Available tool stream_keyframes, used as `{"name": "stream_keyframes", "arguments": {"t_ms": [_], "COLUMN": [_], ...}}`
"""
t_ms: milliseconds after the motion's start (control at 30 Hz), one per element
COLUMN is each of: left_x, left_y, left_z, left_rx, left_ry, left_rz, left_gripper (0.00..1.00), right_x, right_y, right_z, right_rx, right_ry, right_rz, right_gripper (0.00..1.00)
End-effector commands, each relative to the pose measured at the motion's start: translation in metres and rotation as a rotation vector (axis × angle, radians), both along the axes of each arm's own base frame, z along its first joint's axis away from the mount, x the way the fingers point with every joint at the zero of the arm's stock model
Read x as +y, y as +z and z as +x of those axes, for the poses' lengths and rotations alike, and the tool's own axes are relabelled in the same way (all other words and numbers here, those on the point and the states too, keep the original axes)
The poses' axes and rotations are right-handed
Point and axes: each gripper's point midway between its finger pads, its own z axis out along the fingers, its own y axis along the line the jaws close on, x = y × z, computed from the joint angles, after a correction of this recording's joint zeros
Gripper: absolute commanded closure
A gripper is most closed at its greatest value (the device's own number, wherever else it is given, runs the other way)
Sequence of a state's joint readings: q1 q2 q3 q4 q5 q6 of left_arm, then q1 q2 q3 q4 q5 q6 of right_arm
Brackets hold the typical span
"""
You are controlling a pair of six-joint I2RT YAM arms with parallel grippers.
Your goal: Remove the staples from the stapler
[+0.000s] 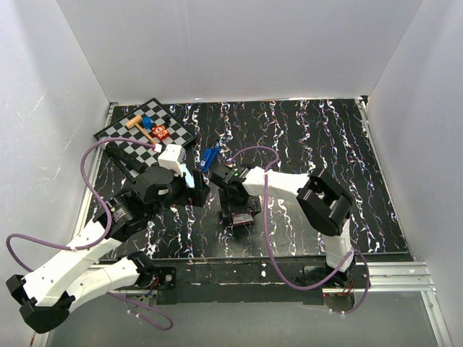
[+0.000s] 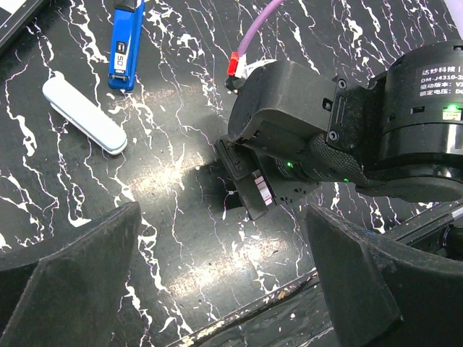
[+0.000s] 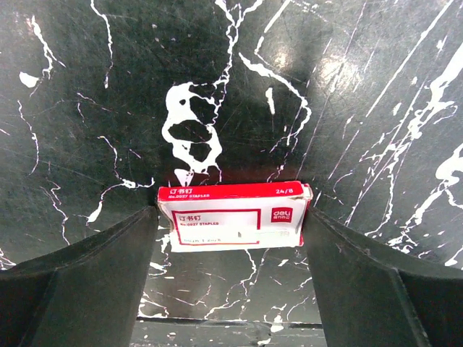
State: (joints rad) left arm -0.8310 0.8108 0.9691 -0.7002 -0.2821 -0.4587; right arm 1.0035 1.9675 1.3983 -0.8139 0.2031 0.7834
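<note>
You've got a black table veined in white, marble-style. Your stapler is royal blue with a white label strip. The slim piece is pale, near white. Staple box: red border, white panel, red logo patch. Checkerboard: black-and-white squares. Cables purple. Arms white with black joints. Walls plain pale grey.
</note>
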Motion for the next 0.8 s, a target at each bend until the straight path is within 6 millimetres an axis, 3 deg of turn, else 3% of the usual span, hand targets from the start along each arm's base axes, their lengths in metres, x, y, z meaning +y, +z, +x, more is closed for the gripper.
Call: {"name": "stream_keyframes", "arguments": {"t_ms": [0,533,633,767], "left_x": [0.0014,0.001,0.0007,0.0012], "left_y": [0.0019,-0.0012,-0.0023,-0.0019], "left_z": [0.0044,0.005,0.0049,0.0051], "left_rx": [-0.02,-0.016,-0.014,-0.015], "left_ry": [0.011,0.013,0.013,0.015], "left_rz": [0.007,0.011,0.01,0.011], "left_gripper": [0.02,0.02,0.02,0.02], "right_x": [0.0005,0.002,0.002,-0.0006], "right_y": [-0.0008,-0.0026,-0.0021,0.0008], "right_z": [-0.0034,-0.004,-0.0038,-0.002], "right_rx": [0.018,0.022,0.018,0.007], "right_ry": [-0.008,-0.004,-0.004,-0.013], "right_rz": [-0.018,-0.012,-0.013,-0.02], "right_gripper": [0.15,0.35,0.34,0.26]}}
